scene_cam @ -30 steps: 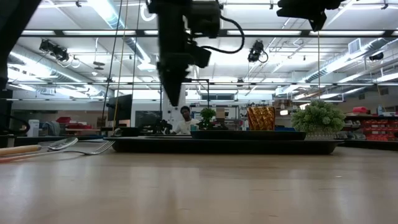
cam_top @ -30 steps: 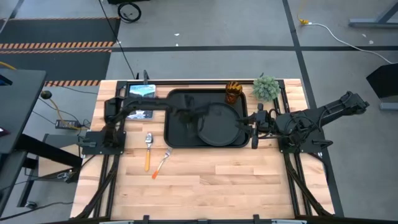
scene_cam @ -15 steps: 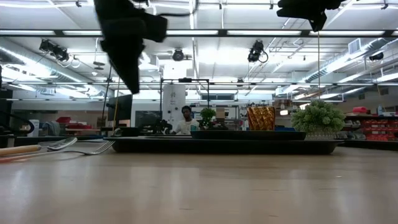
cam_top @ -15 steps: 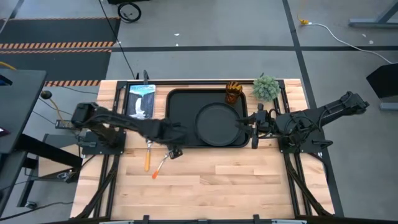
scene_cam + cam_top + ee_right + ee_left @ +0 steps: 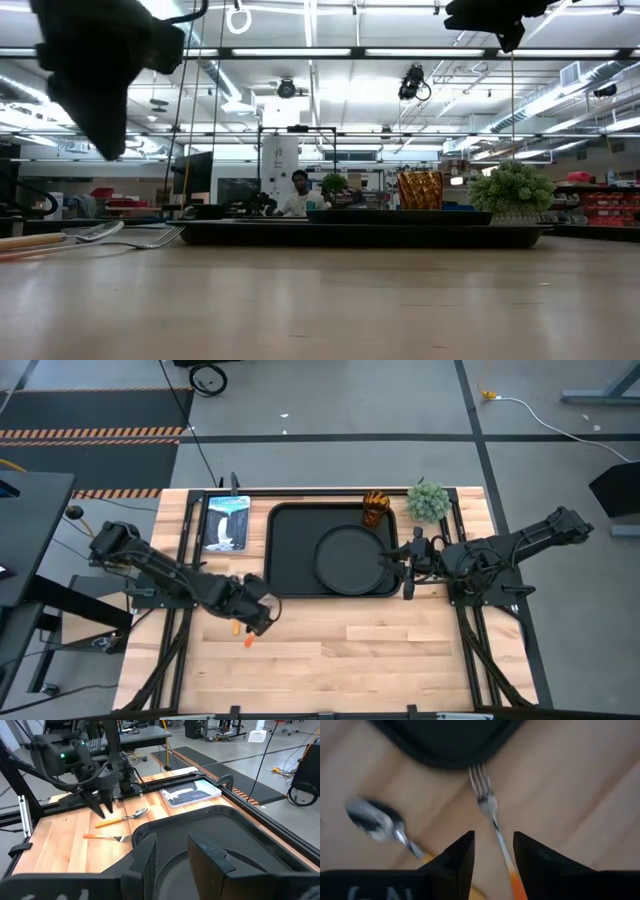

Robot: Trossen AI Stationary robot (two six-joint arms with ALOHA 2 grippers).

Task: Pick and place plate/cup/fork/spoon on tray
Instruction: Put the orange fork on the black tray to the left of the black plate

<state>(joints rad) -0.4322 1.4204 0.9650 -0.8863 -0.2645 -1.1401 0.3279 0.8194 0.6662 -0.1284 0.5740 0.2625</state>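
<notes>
The black tray (image 5: 290, 560) lies at the table's far middle. The round black plate (image 5: 350, 558) lies flat on it, and the amber cup (image 5: 374, 508) stands in its far right corner. The fork (image 5: 487, 805) and the spoon (image 5: 375, 820) lie on the wood left of the tray's near left corner; each shows a silver head and an orange handle. My left gripper (image 5: 255, 615) hangs open above them (image 5: 100, 100), clear of the table, with the fork's neck showing between its fingers (image 5: 493, 837). My right gripper (image 5: 395, 565) waits open at the tray's right edge (image 5: 172, 840).
A small green potted plant (image 5: 428, 500) stands right of the cup, off the tray. A flat printed packet (image 5: 228, 520) lies left of the tray at the far edge. The near half of the table (image 5: 380, 650) is bare wood. A person shows far back in the room (image 5: 297, 195).
My left gripper has swung from above the tray toward the table's near left, and now hangs over the fork and spoon. The fork, spoon, plate and cup have stayed where they were.
</notes>
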